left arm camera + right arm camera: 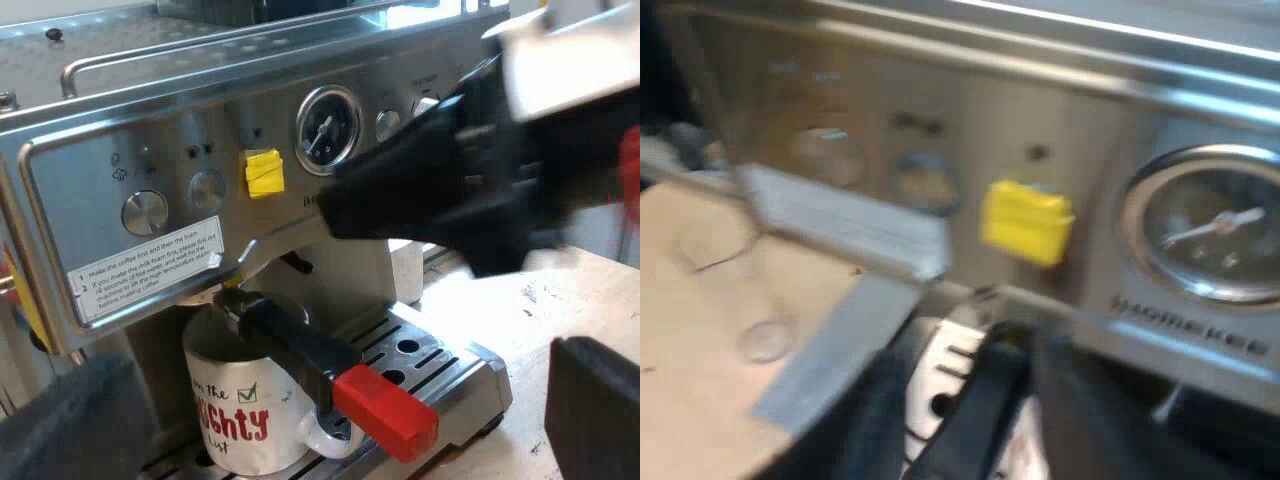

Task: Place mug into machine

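Note:
A white mug (235, 420) with red lettering stands on the drip tray (445, 365) of the espresso machine (150, 130), right under the locked-in metal holder. The holder's dark handle (300, 345) reaches out over the mug and ends in red (385, 410). My left gripper (335, 365) is open, its fingers spread wide on either side of the mug and apart from it. My right gripper (340, 210) hangs in front of the machine's panel, just below the pressure gauge (327, 128). From the right wrist, the gauge (1215, 230) and a yellow tape patch (1025, 222) are close.
The panel carries a round knob (145, 212), a white instruction label (150, 268) and yellow tape (264, 172). A light wooden tabletop (520, 310) lies beside the drip tray. A metal rail (200, 55) runs along the machine's top.

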Motion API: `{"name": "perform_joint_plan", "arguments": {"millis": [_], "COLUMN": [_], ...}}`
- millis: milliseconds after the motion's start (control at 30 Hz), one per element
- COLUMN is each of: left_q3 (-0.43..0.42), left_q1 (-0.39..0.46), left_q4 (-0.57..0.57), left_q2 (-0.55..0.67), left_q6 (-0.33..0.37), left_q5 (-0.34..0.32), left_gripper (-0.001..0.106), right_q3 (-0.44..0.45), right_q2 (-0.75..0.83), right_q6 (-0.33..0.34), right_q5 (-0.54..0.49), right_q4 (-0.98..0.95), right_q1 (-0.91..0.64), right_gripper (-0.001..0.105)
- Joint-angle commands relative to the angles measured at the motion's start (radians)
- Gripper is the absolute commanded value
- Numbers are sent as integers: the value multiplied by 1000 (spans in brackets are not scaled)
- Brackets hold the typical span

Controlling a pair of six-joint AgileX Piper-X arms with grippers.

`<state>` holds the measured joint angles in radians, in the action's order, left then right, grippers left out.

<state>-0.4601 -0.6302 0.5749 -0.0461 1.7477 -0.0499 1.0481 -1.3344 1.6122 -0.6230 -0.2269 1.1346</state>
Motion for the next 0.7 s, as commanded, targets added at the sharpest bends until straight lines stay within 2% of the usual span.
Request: {"name": "perform_joint_plan", "arguments": {"millis": [33, 200, 267, 367, 400, 467, 500, 600, 633, 700], "left_q3": [-11, -56, -96, -175, -206, -241, -268, -333, -369, -411], "left_q1": [-3, -1, 5, 13, 18, 30, 42, 92, 143, 217], "left_q4": [-2, -4, -4, -4, -4, 0, 8, 46, 79, 114], "left_q2": [7, -1, -20, -86, -119, -164, -200, -291, -351, -414], "left_q6": [-3, 7, 21, 28, 28, 28, 28, 28, 28, 28], "left_q5": [-3, -7, -4, 2, 2, 2, 2, 2, -8, -38], "left_gripper": [82, 82, 82, 82, 82, 82, 82, 82, 82, 82], "right_q3": [8, 8, 8, 10, 17, 20, 30, 34, 34, 34], "right_q2": [84, 208, 260, 313, 351, 364, 404, 444, 472, 502], "right_q6": [5, 14, 28, 4, -28, -38, -44, -44, -44, -41], "right_q5": [51, 156, 151, 159, 191, 219, 282, 334, 372, 413], "right_q4": [-97, -261, -305, -366, -423, -444, -509, -568, -611, -647], "right_q1": [44, 76, 71, 26, -27, -58, -136, -239, -329, -414], "right_gripper": [70, 73, 73, 73, 73, 72, 72, 72, 72, 72]}}
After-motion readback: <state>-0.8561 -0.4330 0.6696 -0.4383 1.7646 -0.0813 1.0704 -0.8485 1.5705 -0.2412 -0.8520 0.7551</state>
